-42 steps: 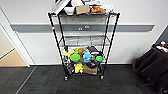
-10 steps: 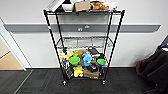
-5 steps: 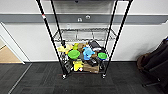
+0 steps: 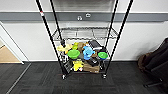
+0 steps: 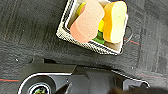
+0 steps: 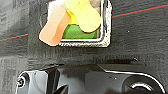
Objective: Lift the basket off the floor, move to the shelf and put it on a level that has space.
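Observation:
The basket [image 5: 87, 43] is cream-white woven mesh and holds several sponges, among them a pink one [image 5: 87, 20] and an orange one [image 5: 113, 21]. In the right wrist view the same basket [image 6: 82, 44] carries a yellow sponge [image 6: 82, 15] over a green one [image 6: 78, 32]. It shows above the dark grey carpet floor [image 5: 30, 27], close to the robot's dark base [image 5: 75, 80]. Whether it rests on the carpet or hangs above it, I cannot tell. The shelf [image 4: 47, 27] stands straight ahead against the wall. Its middle level [image 4: 85, 33] is a bare wire grid.
The shelf's lower tier [image 4: 82, 53] is crowded with green, yellow and blue items, and a brown box [image 4: 91, 67] sits below them. A dark chair or bag [image 4: 157, 65] stands at the right. Tan wooden flooring [image 4: 7, 55] begins at the left. Red lines [image 6: 135, 11] cross the carpet.
The camera has come closer to the shelf, which now looms larger. Its top tier with the boxes has slid off the picture's upper edge.

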Available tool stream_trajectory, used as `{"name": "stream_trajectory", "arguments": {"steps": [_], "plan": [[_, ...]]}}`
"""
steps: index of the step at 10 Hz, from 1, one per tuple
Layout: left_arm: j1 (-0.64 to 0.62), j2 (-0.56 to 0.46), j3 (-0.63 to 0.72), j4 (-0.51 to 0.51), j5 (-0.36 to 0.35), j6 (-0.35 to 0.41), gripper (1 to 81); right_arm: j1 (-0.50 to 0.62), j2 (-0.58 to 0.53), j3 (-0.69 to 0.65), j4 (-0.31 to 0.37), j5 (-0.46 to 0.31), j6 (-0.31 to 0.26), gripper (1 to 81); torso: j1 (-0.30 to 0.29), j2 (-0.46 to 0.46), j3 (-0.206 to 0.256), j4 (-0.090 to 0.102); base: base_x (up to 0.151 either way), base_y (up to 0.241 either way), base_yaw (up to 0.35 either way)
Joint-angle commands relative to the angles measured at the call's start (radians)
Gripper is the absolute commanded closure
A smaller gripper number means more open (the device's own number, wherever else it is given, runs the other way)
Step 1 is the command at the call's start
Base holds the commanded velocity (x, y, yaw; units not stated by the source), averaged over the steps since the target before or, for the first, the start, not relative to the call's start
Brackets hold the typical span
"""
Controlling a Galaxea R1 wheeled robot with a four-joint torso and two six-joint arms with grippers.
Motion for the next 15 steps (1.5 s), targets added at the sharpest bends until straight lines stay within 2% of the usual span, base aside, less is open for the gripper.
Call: {"name": "stream_trajectory", "arguments": {"steps": [1,8,15], "plan": [[-0.072,-0.016,-0.002,-0.032,0.059,-0.002,1.0,0.052,-0.014,0.001,0.011,-0.048,0.0,1.0,0.063,-0.097,0.0,0.0,0.0,0.0,0.0],[-0.147,-0.007,-0.007,-0.033,0.082,-0.008,1.0,0.088,-0.017,-0.01,0.013,-0.057,0.0,1.0,0.214,-0.338,0.0,0.0,0.0,0.0,0.0],[-0.205,-0.027,-0.016,-0.056,0.129,-0.008,1.0,0.176,-0.016,-0.002,0.018,-0.065,0.007,1.0,0.362,-0.573,-0.216,0.0,0.0,0.0,0.0]]}}
